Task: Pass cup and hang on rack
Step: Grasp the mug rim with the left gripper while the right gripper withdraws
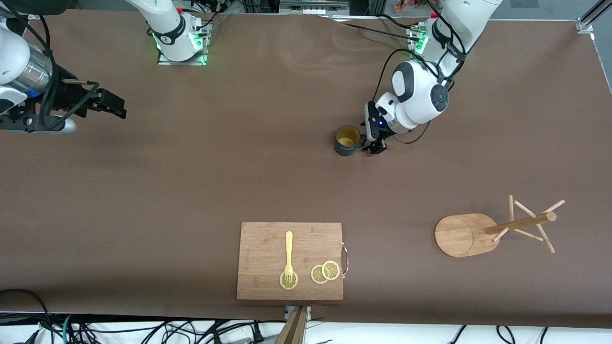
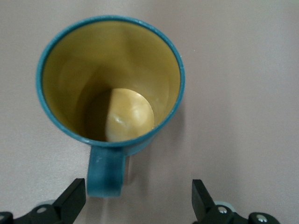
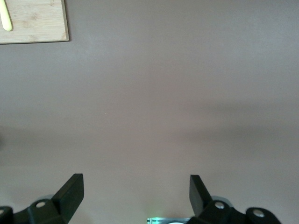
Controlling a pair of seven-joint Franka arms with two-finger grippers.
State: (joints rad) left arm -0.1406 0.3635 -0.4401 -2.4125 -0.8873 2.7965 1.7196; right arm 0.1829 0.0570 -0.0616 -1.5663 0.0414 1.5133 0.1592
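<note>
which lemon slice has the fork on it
The lemon slice nearest the right arm's end of the cutting board: the fork has its tines on it. The other two slices overlap each other beside the board's metal handle, clear of the fork.

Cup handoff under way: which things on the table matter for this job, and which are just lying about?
For the job:
- cup, upright on the table
- rack
- left hand, open beside the cup's handle
- right hand, open, waiting over bare table

Lying about:
- cutting board
- fork on it
- lemon slices on it
</note>
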